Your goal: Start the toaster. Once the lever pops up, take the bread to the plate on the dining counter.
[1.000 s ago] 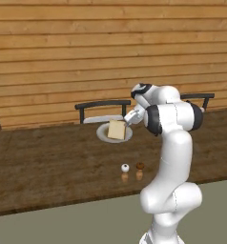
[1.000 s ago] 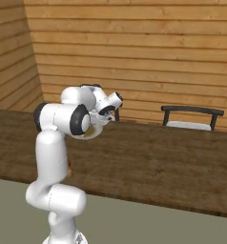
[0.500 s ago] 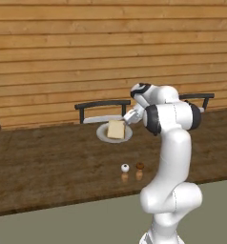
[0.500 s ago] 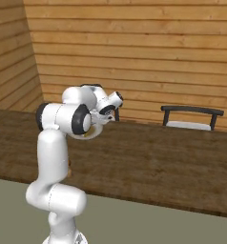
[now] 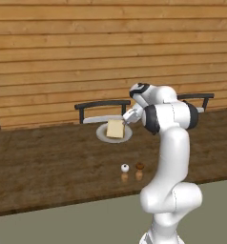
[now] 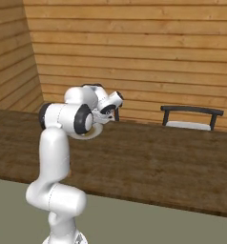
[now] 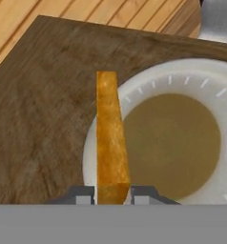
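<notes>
Before a wood-plank wall, the dark-brown counter (image 5: 48, 162) carried a round pale plate (image 7: 182, 86) with a dull tan centre, holding nothing on its face. Over its rim hung the bread (image 7: 110, 138), a thin slice with golden-orange crust, seen edge-on. The gripper (image 7: 113, 193) pinched it between narrowly parted fingers.

Even, bright rendered light, soft faint shadows — coarse, slightly blurred textures, no glare
</notes>
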{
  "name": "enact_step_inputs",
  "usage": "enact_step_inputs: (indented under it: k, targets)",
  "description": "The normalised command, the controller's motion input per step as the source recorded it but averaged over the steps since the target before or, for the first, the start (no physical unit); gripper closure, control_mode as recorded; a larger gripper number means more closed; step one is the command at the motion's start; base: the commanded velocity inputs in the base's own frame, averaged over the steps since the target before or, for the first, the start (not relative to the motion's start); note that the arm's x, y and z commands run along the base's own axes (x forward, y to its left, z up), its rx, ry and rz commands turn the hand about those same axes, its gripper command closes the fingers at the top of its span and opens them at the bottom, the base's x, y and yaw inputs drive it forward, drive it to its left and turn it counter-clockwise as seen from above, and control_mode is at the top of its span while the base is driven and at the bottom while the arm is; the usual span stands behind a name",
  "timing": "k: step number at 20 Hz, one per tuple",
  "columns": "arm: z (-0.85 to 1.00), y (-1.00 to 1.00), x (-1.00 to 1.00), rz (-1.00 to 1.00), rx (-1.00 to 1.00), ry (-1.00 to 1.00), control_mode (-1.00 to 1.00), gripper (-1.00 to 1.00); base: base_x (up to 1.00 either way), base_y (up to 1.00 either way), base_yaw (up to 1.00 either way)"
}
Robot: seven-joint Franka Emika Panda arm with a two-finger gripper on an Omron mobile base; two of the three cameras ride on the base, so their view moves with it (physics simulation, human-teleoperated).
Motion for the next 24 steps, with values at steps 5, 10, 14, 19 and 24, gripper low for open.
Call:
enact_step_inputs:
  k: [5,10,14,19,24]
  targets:
    - [-0.24,0.04,0.01,0.00,0.00,0.00,-1.00,-1.00,0.00,0.00,0.00]
    - [-0.21,0.01,0.02,0.00,0.00,0.00,-1.00,-1.00,0.00,0.00,0.00]
    - [-0.05,-0.06,0.00,0.00,-0.07,0.00,-1.00,-1.00,0.00,0.00,0.00]
    - [0.00,-0.33,0.00,0.00,-0.15,0.03,-1.00,-1.00,0.00,0.00,0.00]
    - [0.00,-0.12,-0.02,-0.06,-0.20,0.05,-1.00,-1.00,0.00,0.00,0.00]
